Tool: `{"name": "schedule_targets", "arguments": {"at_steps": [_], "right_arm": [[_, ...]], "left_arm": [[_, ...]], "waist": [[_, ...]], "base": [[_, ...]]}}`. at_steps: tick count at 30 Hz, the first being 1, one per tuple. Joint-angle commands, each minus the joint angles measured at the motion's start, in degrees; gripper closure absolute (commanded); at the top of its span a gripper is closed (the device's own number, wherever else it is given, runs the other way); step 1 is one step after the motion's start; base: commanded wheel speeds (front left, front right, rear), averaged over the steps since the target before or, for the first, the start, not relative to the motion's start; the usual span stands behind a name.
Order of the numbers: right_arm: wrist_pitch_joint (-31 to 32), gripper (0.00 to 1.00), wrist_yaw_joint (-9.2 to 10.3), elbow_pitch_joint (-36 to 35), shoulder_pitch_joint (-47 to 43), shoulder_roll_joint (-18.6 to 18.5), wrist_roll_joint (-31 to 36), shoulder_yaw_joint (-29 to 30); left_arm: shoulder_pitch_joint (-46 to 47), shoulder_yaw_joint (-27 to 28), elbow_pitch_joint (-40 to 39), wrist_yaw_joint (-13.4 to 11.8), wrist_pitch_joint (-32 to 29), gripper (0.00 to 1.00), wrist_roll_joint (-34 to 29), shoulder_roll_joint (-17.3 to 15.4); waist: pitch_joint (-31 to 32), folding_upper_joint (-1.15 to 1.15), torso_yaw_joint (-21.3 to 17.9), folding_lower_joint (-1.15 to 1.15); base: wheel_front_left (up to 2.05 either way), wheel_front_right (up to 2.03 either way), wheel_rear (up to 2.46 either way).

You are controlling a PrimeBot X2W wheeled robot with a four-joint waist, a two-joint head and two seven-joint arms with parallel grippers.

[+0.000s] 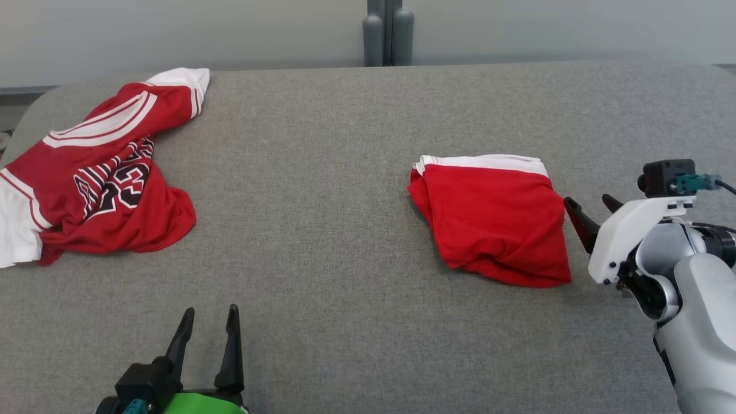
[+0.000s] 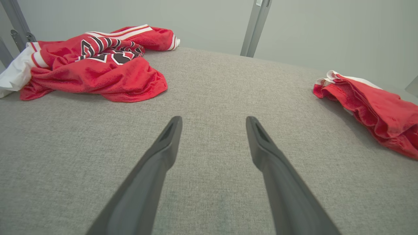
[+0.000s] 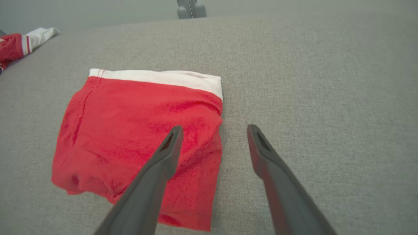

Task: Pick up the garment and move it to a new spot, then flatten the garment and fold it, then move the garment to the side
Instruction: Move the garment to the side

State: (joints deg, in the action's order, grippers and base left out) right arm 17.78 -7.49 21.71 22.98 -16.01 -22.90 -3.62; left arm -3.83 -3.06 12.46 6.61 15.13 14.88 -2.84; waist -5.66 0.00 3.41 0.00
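A red garment [image 1: 494, 221] with a white band along its far edge lies folded into a rough square on the grey cloth-covered table [image 1: 322, 190], right of centre. My right gripper [image 1: 586, 201] is open at the garment's right edge. In the right wrist view the gripper [image 3: 214, 128] has its left finger over the red cloth [image 3: 130, 130] and its right finger over bare table, with nothing held. My left gripper [image 1: 211, 310] stands open at the near edge over bare table [image 2: 209, 98], empty, as the left wrist view's gripper [image 2: 214, 119] confirms.
A crumpled red and white jersey [image 1: 98, 178] with black numbers lies at the table's far left, also seen from the left wrist [image 2: 94, 65]. A grey post [image 1: 388, 31] stands behind the table's far edge against the pale wall.
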Motion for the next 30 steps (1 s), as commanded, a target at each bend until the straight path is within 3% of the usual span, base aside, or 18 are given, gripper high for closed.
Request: {"name": "schedule_targets", "arguments": {"at_steps": [1,6,17,30], "right_arm": [[4.6,0.0,0.02,3.2,3.2,0.5,-1.4,-0.8],[9.9,0.0,0.02,11.1,8.5,0.7,-2.1,-1.0],[9.2,0.0,0.02,20.1,11.8,1.2,-5.1,-1.8],[7.5,0.0,0.07,25.6,12.9,-1.3,-7.7,-3.9]], "left_arm": [[2.1,-1.1,0.4,0.2,0.0,0.0,-0.4,-0.1],[4.9,-3.1,1.3,0.4,0.0,0.0,-0.5,-0.1],[6.5,-3.6,1.4,0.5,0.0,0.0,-0.2,-0.1],[6.7,-4.1,1.0,0.1,0.0,0.0,0.5,-0.1]], "waist": [[-3.7,0.0,1.5,0.0],[-5.9,0.0,3.8,0.0],[-6.6,0.0,5.9,0.0],[-6.2,0.0,5.7,0.0]], "base": [[0.0,0.0,0.0],[0.0,0.0,0.0],[0.0,0.0,0.0],[0.0,0.0,0.0]]}}
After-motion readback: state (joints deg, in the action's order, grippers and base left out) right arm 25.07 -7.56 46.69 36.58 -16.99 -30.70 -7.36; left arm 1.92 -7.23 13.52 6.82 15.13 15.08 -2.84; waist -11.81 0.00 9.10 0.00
